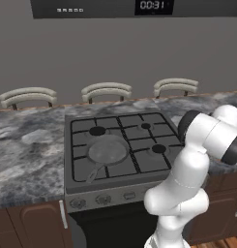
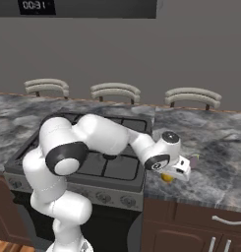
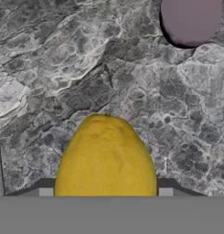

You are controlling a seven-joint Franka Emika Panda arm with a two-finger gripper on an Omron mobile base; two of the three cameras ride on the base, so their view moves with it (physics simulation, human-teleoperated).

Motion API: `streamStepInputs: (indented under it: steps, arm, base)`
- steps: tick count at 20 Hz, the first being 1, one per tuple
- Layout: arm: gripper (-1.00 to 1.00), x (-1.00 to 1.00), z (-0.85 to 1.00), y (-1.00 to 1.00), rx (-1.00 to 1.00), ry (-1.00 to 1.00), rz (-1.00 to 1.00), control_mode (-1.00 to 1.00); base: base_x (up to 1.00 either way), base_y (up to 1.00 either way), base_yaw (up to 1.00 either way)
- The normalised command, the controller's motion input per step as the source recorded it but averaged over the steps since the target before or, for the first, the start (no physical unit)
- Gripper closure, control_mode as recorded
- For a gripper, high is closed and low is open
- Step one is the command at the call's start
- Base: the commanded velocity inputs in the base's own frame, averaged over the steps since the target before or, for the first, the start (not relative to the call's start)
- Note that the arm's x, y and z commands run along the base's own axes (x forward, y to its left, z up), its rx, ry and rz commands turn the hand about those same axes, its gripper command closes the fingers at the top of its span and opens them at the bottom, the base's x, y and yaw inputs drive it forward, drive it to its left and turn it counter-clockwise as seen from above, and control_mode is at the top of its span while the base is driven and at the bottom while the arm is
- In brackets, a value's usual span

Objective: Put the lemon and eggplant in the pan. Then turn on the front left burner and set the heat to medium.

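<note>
Our gripper (image 2: 177, 173) has its jaws clamped on the lemon (image 3: 105, 157), low over the marble counter (image 2: 215, 162) right of the stove (image 1: 117, 145). The eggplant (image 3: 191, 20) lies near the lemon; the pan (image 1: 107, 150) sits on the stove.

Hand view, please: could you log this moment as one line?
fingers: closed on lemon | eggplant: on counter beyond | pan: empty, on stove

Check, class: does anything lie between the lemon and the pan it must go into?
Nothing visible does. The lemon sits on the counter at the end effector, right of the stove; the pan lies open on the stove.
</note>
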Motion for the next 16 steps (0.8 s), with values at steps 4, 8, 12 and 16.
streamStepInputs:
  steps: [4,8,12,16]
  arm:
    - [1.0,-0.03,0.51,0.21,0.02,-0.25,0.0,-1.0]
    - [1.0,0.0,0.52,0.39,0.02,-0.17,0.0,-1.0]
    - [1.0,0.0,0.6,0.47,0.01,-0.03,0.0,-1.0]
    - [1.0,0.0,0.49,0.5,0.04,0.08,0.0,-1.0]
  base:
    - [0.0,0.0,0.0]
    - [0.0,0.0,0.0]
    - [0.0,0.0,0.0]
    - [0.0,0.0,0.0]
